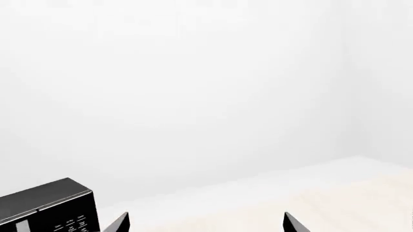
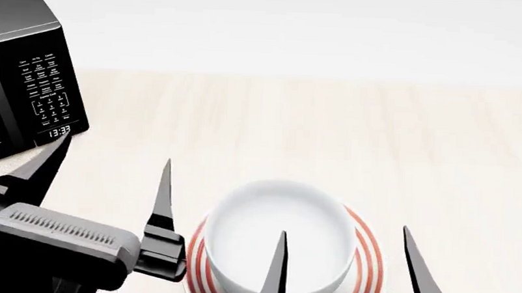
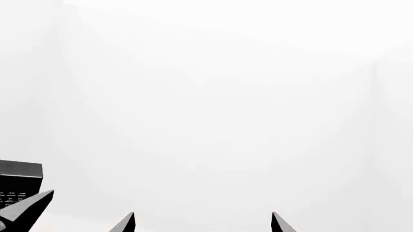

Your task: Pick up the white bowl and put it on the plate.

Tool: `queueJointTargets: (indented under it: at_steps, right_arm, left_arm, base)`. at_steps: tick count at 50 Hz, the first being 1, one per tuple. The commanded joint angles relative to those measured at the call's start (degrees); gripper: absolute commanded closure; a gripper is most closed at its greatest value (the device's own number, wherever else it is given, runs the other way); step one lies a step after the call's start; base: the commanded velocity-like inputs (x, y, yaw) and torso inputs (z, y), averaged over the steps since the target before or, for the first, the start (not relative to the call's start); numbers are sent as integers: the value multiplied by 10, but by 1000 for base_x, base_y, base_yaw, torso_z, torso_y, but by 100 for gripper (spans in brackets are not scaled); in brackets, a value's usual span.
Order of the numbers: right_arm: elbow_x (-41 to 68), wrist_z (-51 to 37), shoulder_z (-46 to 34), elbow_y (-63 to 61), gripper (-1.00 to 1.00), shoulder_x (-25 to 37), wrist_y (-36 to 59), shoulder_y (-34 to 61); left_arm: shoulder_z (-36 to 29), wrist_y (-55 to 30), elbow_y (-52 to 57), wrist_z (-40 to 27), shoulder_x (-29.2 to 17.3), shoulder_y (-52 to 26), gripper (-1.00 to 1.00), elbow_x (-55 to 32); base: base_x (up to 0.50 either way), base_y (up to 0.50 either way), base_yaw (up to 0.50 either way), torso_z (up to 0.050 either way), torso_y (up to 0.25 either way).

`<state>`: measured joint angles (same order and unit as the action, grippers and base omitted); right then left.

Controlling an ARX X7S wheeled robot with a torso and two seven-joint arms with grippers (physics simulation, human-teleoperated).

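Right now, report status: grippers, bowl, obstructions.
Left gripper open, empty. Right gripper open, empty, above the white bowl. Bowl sits on the plate. Microwave far left, clear of it.

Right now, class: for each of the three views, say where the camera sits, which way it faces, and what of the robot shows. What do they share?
Head: looks forward and down over the table at the white bowl on the plate; left gripper and right gripper both show.
Left wrist: faces the wall; open fingertips only.
Right wrist: faces the wall; open fingertips, plus one left fingertip.
Shared: the microwave appears in all three.
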<state>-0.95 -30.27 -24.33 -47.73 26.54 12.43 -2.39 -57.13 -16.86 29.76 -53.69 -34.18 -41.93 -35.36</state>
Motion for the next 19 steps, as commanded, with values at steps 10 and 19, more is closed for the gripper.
queueJointTargets:
  at_steps: [10, 19]
  right_arm:
    - [-77, 61, 24, -122, -100, -39, 63, -6]
    - [-171, 320, 137, -123, -100, -264, -10, -67]
  left_arm:
    - [-7, -13, 229, -111, -102, 96, -100, 107]
    - [-31, -35, 299, -154, -135, 122, -100, 163]
  base:
    - [0, 0, 0, 0, 0]
    - [0, 0, 0, 0, 0]
